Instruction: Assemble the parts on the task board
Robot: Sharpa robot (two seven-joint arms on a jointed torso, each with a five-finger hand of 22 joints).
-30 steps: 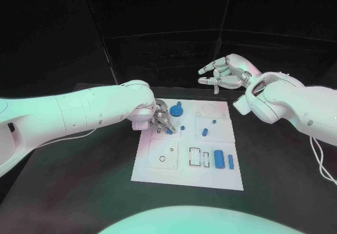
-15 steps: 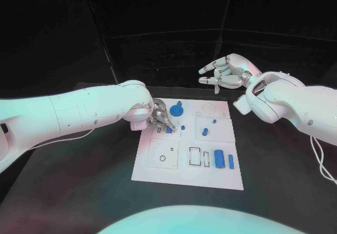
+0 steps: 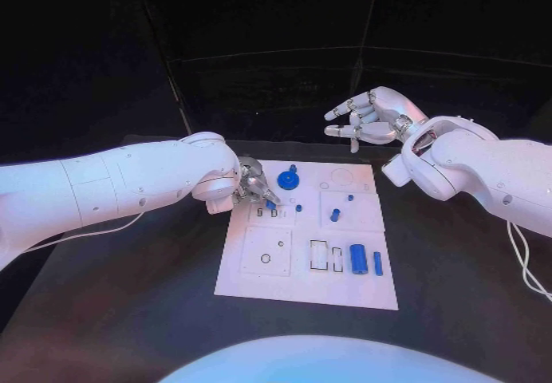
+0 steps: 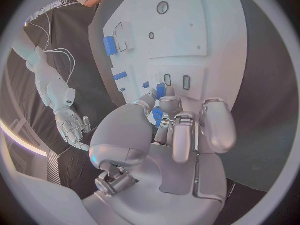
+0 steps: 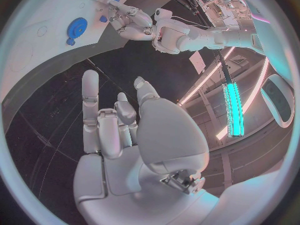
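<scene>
From above, the left robot hand (image 3: 255,190) sits low over the far-left part of the task board (image 3: 309,287). Its wrist camera reveals a small blue part (image 4: 159,116) pinched in its fingertips above two slots. The right robot hand (image 3: 366,117) hovers beyond the board, loosely spread, holding nothing.

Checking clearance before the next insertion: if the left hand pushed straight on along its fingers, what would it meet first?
Probably the task board itself: the left hand holds a small blue part just above two small slots, with nothing between. How far above is unclear.
</scene>
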